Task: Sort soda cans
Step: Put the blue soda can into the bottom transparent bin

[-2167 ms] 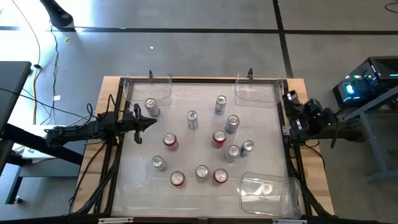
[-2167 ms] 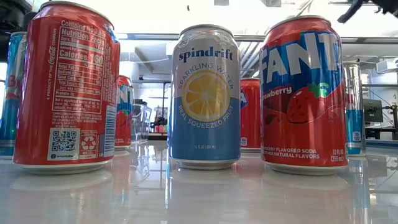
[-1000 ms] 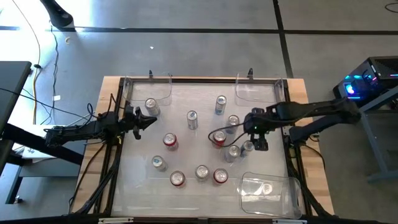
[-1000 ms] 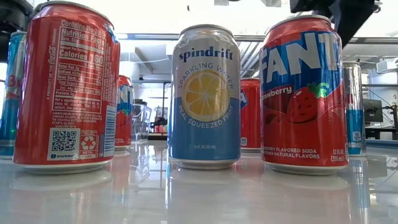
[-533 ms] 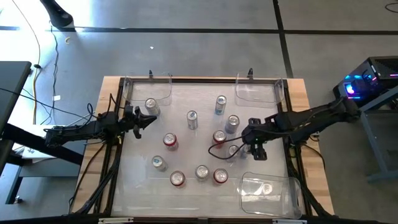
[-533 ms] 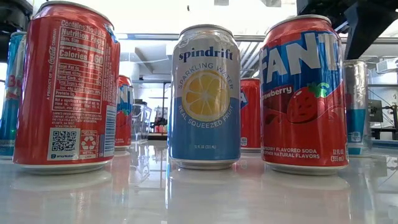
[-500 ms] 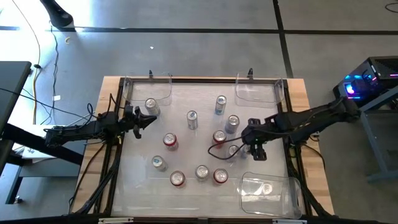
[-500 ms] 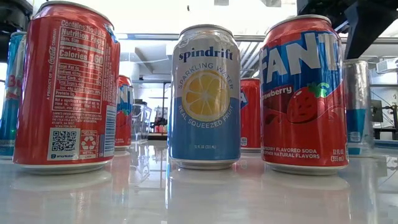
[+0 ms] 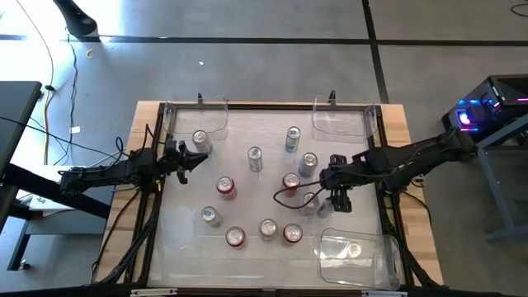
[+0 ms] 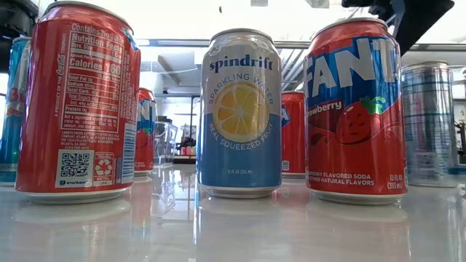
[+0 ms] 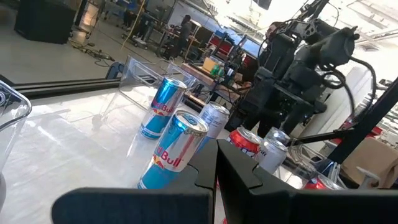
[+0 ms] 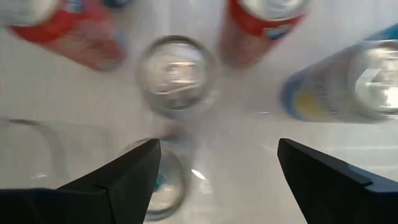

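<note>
At four o'clock of the bench (image 9: 396,124) centre, I have the right tool (image 9: 332,200) spread wide above a silver can (image 9: 309,202), nothing held. The soda cans (image 9: 255,158) stand scattered mid-bench. At nine o'clock, my left tool (image 9: 198,159) waits, pinched closed and empty.

The whole table (image 9: 148,111) is seen from straight above in the high view, at a distance. In the low view it is crossed at surface level, very close to three front cans, a Fanta can (image 10: 355,109) among them, with the room behind. The left wrist view is directed level across the tabletop toward the right arm (image 11: 298,68). The right wrist view is aimed straight down, close over can tops. The same cans are shared by all four views.
</note>
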